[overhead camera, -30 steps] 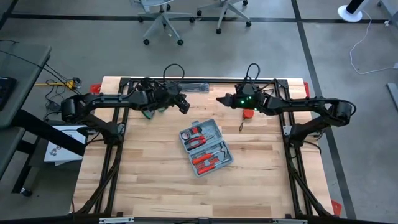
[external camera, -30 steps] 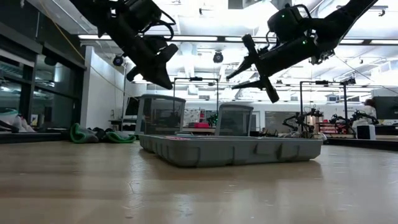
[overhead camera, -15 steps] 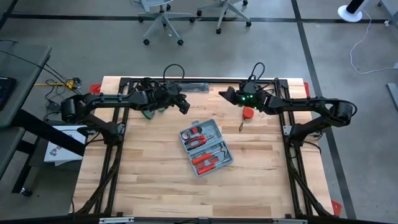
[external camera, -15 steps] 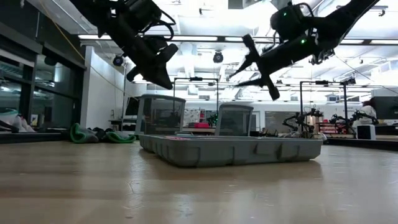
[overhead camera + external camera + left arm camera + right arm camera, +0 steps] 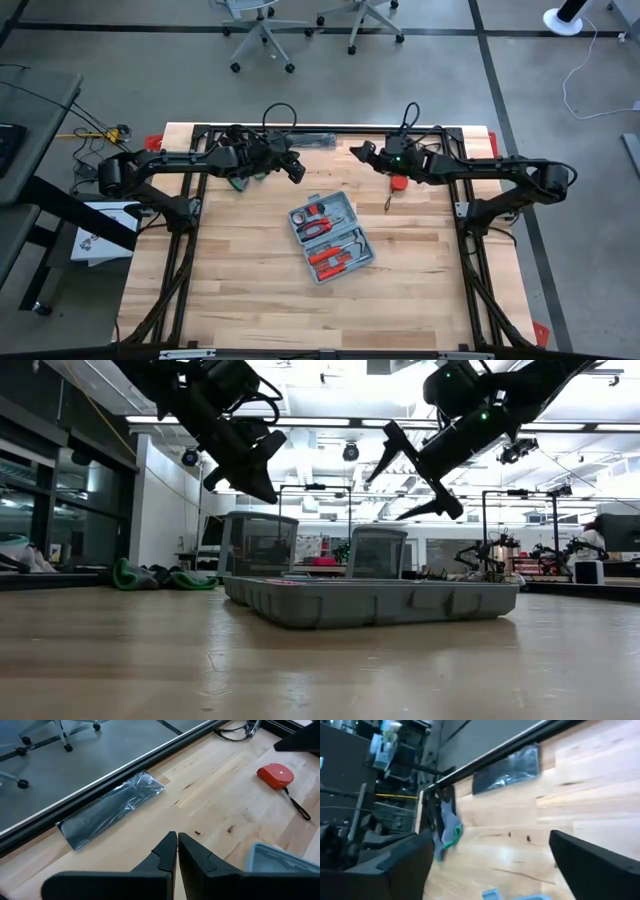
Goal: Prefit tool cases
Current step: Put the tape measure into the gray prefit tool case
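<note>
1. High view: the tool case is seen lying open near the middle of the table, with red-handled tools seated in its recesses. The left gripper is held above the table behind the case; the right gripper is raised farther back, near a red tape measure.
2. Low view: the case is shown resting flat on the wood. Both grippers are hung well above it, neither touching it. The right gripper's fingers are spread wide and nothing is grasped.
3. Left wrist view: the left gripper's fingers are pressed together on nothing. A corner of the case and a plastic-wrapped packet are visible.
4. Right wrist view: a wide gap is seen between the fingers; grey and green gloves lie beyond.
5. Judgement: the tools appear fitted; closing the case seems to be left.
</note>
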